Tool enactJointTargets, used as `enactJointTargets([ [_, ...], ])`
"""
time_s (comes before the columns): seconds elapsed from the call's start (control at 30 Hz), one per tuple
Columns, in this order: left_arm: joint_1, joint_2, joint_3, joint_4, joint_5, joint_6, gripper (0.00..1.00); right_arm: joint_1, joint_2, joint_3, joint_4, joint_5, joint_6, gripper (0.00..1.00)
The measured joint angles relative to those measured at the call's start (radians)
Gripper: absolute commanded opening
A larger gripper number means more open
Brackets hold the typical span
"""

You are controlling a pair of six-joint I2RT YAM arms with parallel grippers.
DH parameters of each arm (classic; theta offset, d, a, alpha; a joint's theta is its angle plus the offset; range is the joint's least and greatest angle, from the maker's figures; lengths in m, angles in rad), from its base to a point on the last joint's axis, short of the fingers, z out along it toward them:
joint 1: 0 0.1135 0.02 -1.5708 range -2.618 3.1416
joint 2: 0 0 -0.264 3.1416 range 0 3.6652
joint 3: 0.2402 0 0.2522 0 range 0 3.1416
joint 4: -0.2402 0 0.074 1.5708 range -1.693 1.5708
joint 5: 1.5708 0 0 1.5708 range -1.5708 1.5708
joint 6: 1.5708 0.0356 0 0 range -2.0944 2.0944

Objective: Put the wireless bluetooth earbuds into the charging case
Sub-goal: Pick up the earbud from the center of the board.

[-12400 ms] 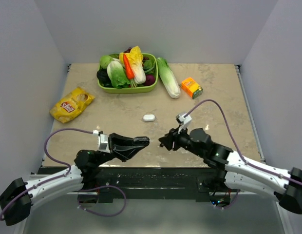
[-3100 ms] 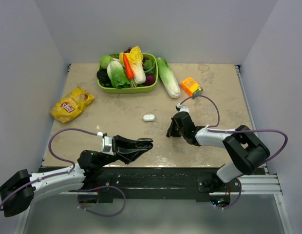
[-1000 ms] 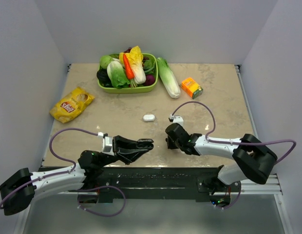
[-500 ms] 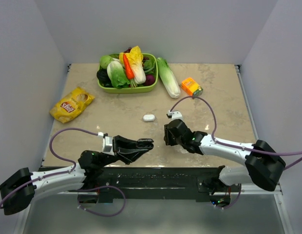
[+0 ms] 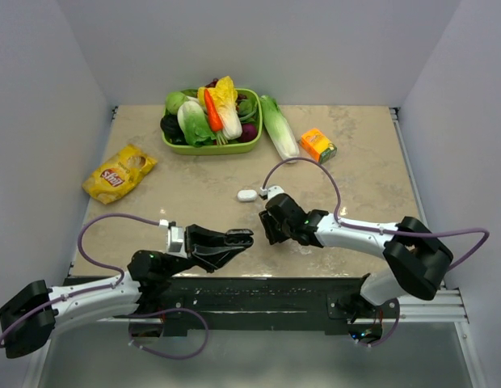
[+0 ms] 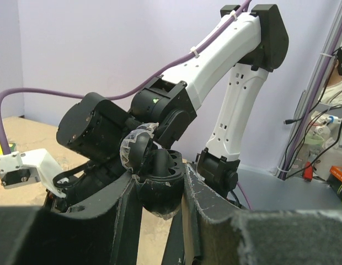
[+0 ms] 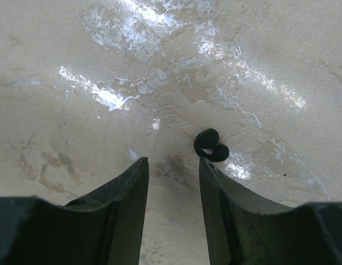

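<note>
We see the left gripper (image 5: 244, 237) hanging above the table's (image 5: 194, 202) near edge at about 7 o'clock, its jaws pinching an open black charging case (image 6: 160, 190) whose rounded lid is tipped back. The right gripper (image 7: 172, 165) points down at the marble top near 6 o'clock, jaws spread with nothing between them. A glossy black earbud (image 7: 210, 146) lies on the table at roughly 1 o'clock from that gap, just past the tip of one finger; we cannot tell whether it is one bud or two touching. A small white oval object (image 5: 247, 195) lies near the right gripper at its 11 o'clock. A green basket (image 5: 210, 147) of vegetables sits at 12 o'clock and a yellow chip bag (image 5: 119, 172) at 9 o'clock.
</note>
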Motion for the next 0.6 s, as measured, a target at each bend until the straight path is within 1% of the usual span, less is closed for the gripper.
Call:
enactJointTargets([
  [0.23, 0.000, -0.010, 0.000, 0.000, -0.003, 0.000, 0.00, 0.000, 0.003, 0.000, -0.006, -0.004, -0.006, 0.45],
  [0.47, 0.000, -0.003, 0.000, 0.000, -0.003, 0.000, 0.00, -0.001, 0.064, 0.005, -0.013, -0.003, -0.005, 0.46],
  [0.6, 0.000, -0.004, 0.000, 0.000, -0.003, 0.000, 0.00, -0.003, 0.068, 0.010, -0.017, 0.000, -0.003, 0.46],
])
